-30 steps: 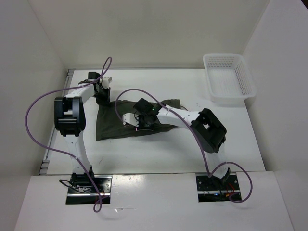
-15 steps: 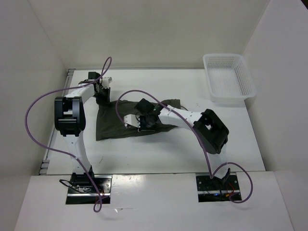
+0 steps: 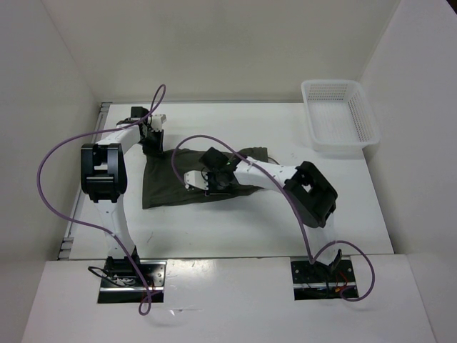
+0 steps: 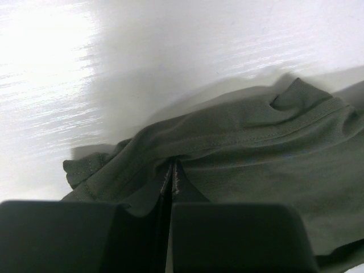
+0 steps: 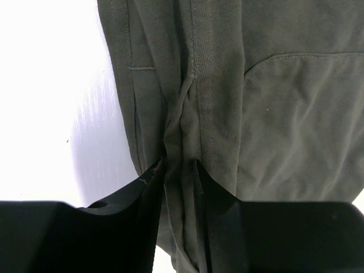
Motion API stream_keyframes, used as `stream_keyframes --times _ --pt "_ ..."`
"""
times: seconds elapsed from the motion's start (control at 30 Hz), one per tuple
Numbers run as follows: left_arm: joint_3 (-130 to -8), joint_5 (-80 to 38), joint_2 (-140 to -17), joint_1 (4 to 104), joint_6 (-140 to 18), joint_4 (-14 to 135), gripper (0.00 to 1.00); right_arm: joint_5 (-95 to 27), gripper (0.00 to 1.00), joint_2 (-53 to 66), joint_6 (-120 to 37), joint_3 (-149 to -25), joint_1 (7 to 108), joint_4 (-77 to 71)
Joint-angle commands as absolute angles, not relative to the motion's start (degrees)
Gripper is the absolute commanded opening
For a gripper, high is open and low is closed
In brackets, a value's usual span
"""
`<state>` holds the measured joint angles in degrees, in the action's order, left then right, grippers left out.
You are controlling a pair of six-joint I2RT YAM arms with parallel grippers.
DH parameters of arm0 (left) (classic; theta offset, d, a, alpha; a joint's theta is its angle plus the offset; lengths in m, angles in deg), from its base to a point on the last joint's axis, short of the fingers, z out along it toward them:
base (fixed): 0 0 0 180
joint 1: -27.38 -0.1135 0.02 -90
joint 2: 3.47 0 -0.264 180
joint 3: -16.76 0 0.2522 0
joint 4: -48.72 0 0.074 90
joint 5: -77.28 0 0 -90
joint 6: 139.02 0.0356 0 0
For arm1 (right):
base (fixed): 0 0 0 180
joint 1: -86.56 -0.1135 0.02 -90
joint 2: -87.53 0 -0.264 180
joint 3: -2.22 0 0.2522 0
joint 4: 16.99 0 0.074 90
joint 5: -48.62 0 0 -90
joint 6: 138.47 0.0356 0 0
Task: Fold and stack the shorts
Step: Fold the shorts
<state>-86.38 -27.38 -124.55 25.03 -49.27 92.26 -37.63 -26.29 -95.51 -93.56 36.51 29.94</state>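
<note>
The shorts (image 3: 161, 189) lie spread and rumpled on the counter (image 3: 285, 221), left of centre and not yet folded. The left hand (image 4: 172, 170) is clenched on the cloth at its far left corner. The right hand (image 5: 179, 170) is part open around a raised ridge of fabric close to one edge, fingers on both sides of it but not yet closed. This looks like the start of a fold. The next move probably calls for the right hand to close, then both hands to lift together and carry the held cloth across the garment, taut enough to land flat.
</note>
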Motion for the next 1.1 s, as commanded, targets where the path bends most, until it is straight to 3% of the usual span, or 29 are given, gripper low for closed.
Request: stream_keyframes --times 0.0,0.17,0.37,1.07 --pt "-86.5 -27.2 -125.5 25.4 -49.0 92.7 0.03 -36.8 0.32 -25.8 -95.9 -92.5 36.6 28.9" --pt "-86.5 -27.2 -125.5 25.4 -49.0 92.7 0.03 -38.9 0.28 -27.0 -92.9 -91.3 36.6 25.2" --pt "-86.5 -26.1 -125.5 25.4 -49.0 92.7 0.05 -41.6 0.0 -27.0 -91.9 -90.7 36.6 22.0" --pt "-87.5 -21.0 -129.2 25.4 -49.0 93.2 0.02 -32.9 0.02 -15.2 -100.7 -82.0 33.8 33.0"
